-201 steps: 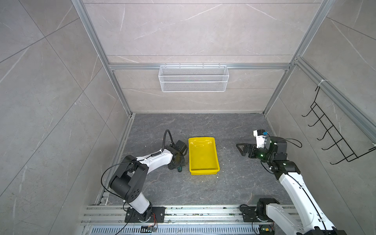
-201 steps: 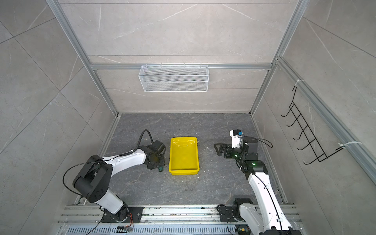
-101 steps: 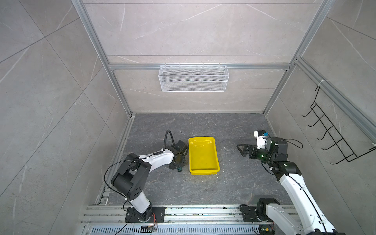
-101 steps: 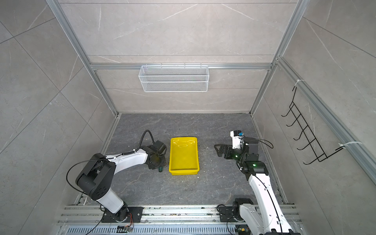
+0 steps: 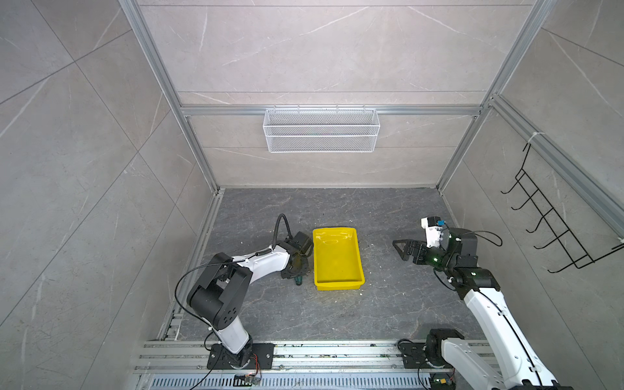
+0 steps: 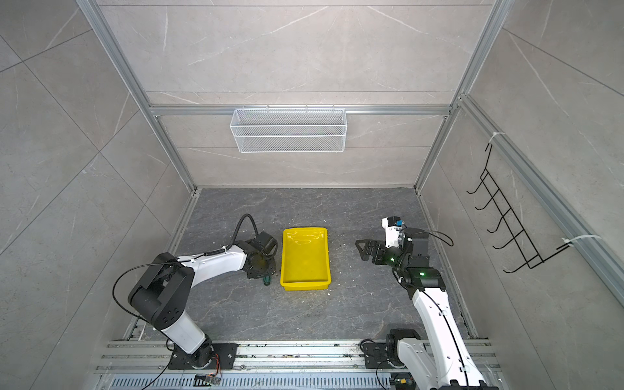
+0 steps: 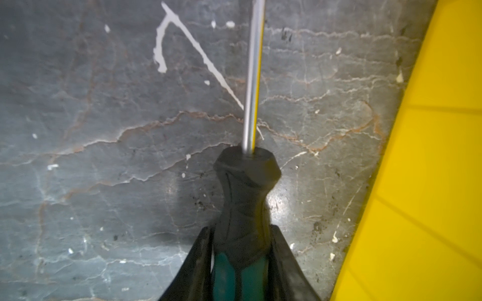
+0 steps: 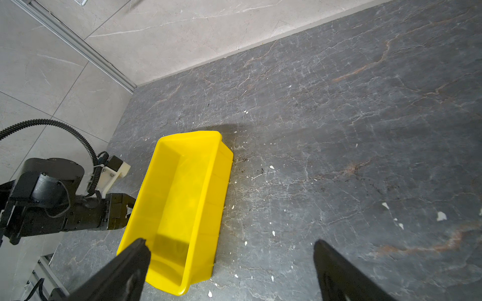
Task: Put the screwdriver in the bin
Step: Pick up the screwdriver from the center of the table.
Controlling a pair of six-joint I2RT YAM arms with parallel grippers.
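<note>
Table (image 5: 337, 314) of dark stone carries the bin (image 5: 338, 281) at its middle. Right end effector (image 8: 229, 263) hovers apart from it, fingers spread. Left end effector (image 7: 241, 263) pinches the screwdriver (image 7: 246, 198) by its handle, just beside the bin's outer wall.

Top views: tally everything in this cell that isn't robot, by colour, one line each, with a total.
Yellow: 1, the shallow rectangular yellow plastic tray
Green-and-black: 1, the slim screwdriver with green-and-black ribbed handle, gripped in the left pincer beside the tray
White: 1, the white wire mesh basket on the back wall
Black: 1, the black wire hook rack on the side wall
Total: 4
</note>
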